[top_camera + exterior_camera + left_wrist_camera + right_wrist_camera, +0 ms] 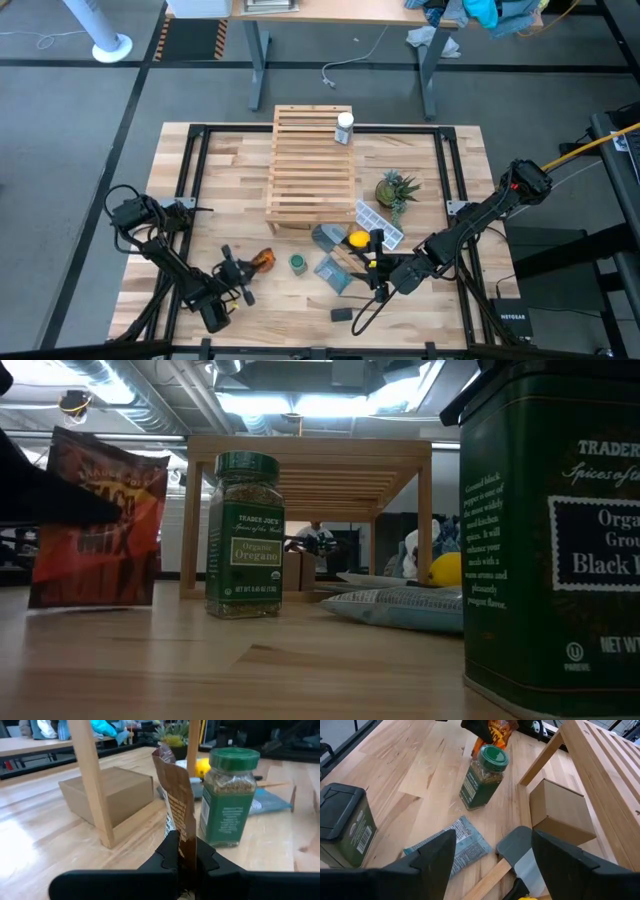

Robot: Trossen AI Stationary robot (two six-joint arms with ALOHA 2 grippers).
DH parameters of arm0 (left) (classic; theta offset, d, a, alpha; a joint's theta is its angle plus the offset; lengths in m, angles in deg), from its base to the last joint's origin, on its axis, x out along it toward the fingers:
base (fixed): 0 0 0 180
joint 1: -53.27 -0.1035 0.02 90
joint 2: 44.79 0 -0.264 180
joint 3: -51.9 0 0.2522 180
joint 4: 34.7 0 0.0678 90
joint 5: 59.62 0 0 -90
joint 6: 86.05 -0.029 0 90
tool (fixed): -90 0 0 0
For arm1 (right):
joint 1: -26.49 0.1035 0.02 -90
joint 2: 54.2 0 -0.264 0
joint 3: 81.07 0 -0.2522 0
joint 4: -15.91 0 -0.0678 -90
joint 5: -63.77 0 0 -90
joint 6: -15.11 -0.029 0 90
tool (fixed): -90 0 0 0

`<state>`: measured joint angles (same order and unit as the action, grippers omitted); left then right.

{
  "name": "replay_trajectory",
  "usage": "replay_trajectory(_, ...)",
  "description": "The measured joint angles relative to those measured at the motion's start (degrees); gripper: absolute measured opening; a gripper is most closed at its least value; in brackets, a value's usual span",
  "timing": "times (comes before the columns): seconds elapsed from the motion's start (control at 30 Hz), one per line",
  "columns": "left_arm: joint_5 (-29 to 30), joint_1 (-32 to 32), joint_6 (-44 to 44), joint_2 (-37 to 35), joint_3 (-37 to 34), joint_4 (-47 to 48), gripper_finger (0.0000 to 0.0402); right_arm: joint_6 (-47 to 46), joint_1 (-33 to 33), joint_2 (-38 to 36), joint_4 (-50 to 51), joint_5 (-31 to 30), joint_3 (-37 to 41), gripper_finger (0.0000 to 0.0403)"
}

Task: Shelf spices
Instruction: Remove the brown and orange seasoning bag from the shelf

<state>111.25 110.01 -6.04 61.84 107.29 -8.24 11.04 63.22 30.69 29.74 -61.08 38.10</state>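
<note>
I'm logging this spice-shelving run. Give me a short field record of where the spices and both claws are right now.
shelf: upright at table centre
white-capped bottle: on top of the shelf, far right corner
orange-brown packet: pinched in the left claw, beside the oregano jar
oregano jar: upright on the table, in front of the shelf
black pepper tin: on the table, near edge
right claw: open, above a blue packet, holding nothing

Four views, one table.
High: straight down, whole table. Low: table height, hard against the black tin [550, 530], facing the shelf [310, 455]. The left wrist view sits close to the tabletop, the right looks down from higher up; all four share the green-lidded jar [297, 262] [245, 535] [227, 795] [484, 776].
</note>
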Motion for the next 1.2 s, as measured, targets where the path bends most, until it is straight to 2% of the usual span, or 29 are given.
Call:
replay_trajectory(0.3,-3.83,-3.58,-3.07,-0.11,0.09,-5.40,0.0023,-0.15,0.00,0.01,-0.03,1.85,0.00,0.0264)
replay_trajectory(0.6,-9.83,-6.86,-18.01,-0.13,1.30,-11.98,0.0053,-0.27,0.00,-0.01,-0.05,2.51,0.00,0.0264)
replay_trajectory(0.97,-11.64,-7.14,-26.48,-2.95,2.19,-11.15,0.0113,-1.86,0.00,-0.01,-0.03,2.56,0.00,0.0264)
replay_trajectory(1.2,-10.73,-7.16,-23.59,-5.31,2.19,-5.83,0.0138,-2.16,0.00,-0.01,-0.01,2.56,0.00,0.0264)
